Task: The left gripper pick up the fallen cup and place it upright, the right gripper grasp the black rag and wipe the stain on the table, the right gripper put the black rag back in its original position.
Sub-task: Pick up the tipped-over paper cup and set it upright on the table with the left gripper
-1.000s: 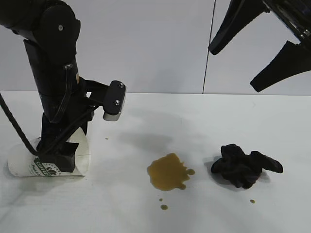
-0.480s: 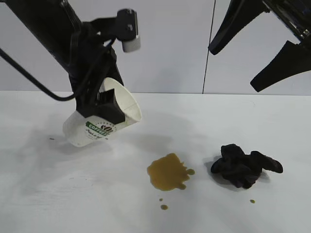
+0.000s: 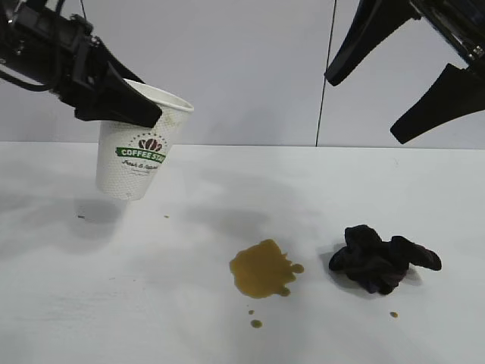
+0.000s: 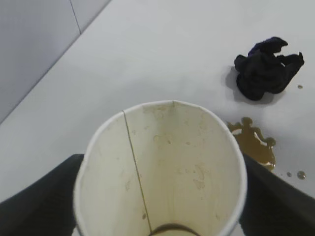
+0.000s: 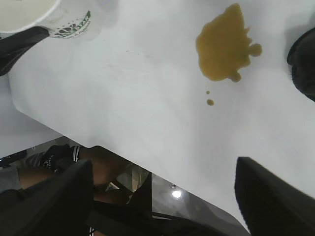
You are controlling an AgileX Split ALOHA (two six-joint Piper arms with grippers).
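The black two-fingered left gripper (image 3: 125,106) clamped the one white dimpled paper cup (image 3: 140,148) by its rim, mouth up, lifted clear of the white table (image 3: 114,303). Beside the cup lay one amber-brown stain (image 3: 262,268), beyond it one crumpled black rag (image 3: 383,258) (untouched). The black right gripper (image 3: 405,72) hung above the rag, fingers spread.

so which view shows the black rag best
The exterior view: the whole black rag lies unobstructed on the table, right of the stain. The left wrist view shows it whole but farther off; the right wrist view catches only its edge.
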